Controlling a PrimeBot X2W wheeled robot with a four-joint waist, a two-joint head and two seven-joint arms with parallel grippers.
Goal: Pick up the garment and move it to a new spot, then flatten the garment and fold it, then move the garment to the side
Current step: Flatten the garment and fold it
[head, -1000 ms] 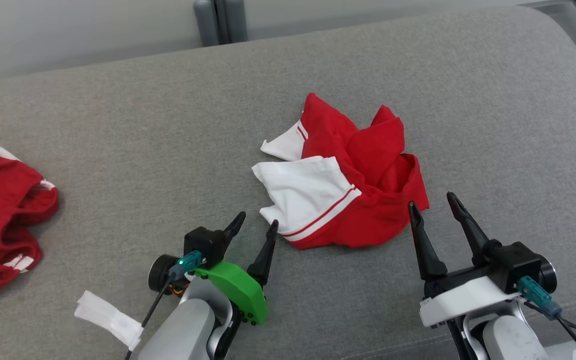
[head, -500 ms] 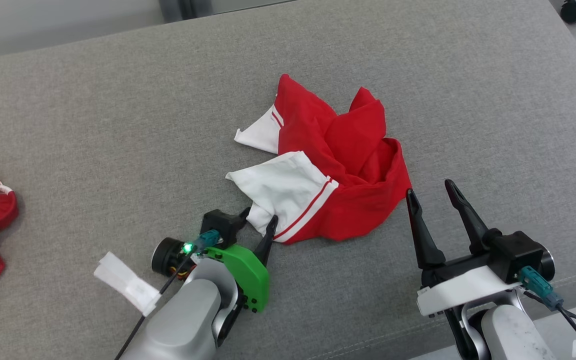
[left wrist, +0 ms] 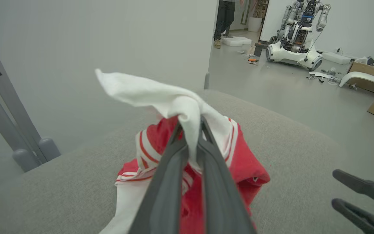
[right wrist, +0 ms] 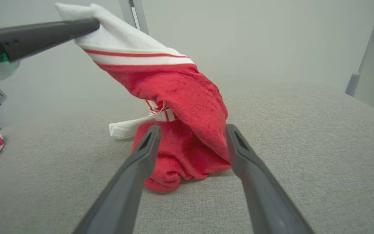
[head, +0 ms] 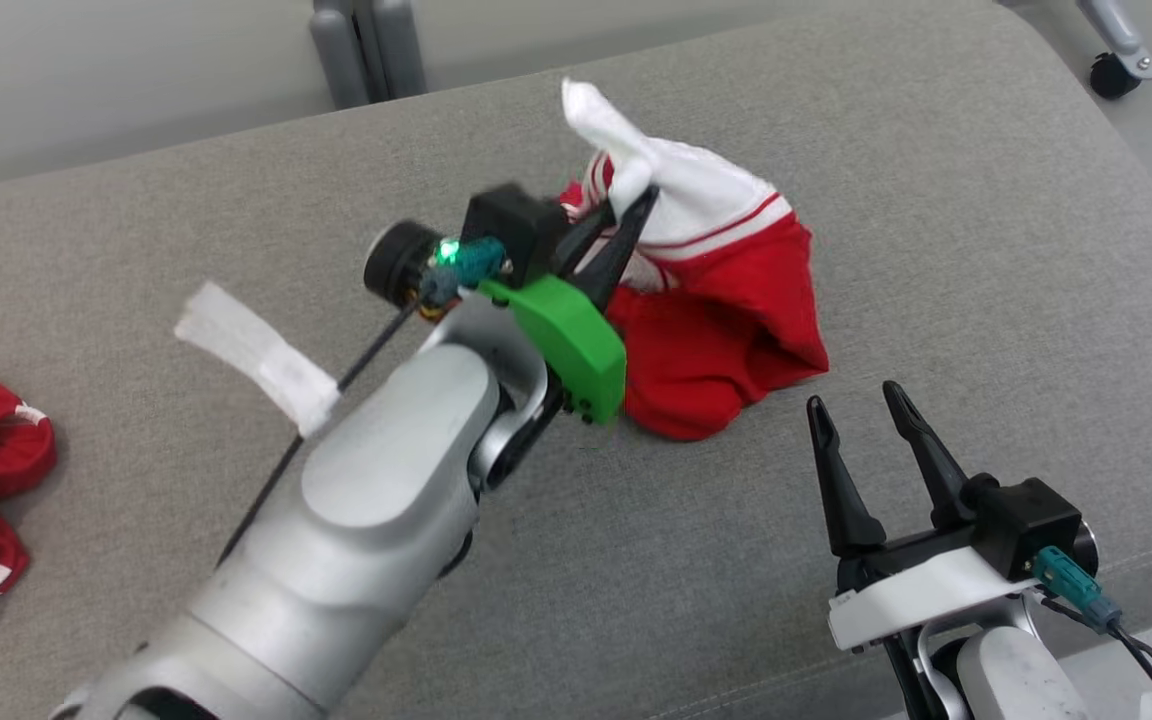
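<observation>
Garment white sleeve pinched, lifted by left end effector.

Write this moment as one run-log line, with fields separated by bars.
step: pick up | left gripper: shut on garment, white part, raised | right gripper: open, not touching | garment bottom: on grey cushion

Garment was soft matt knit cloth. Cushion was coarse grey woven fabric. Left forearm had smooth satin shell; green guard looked matt plastic.
</observation>
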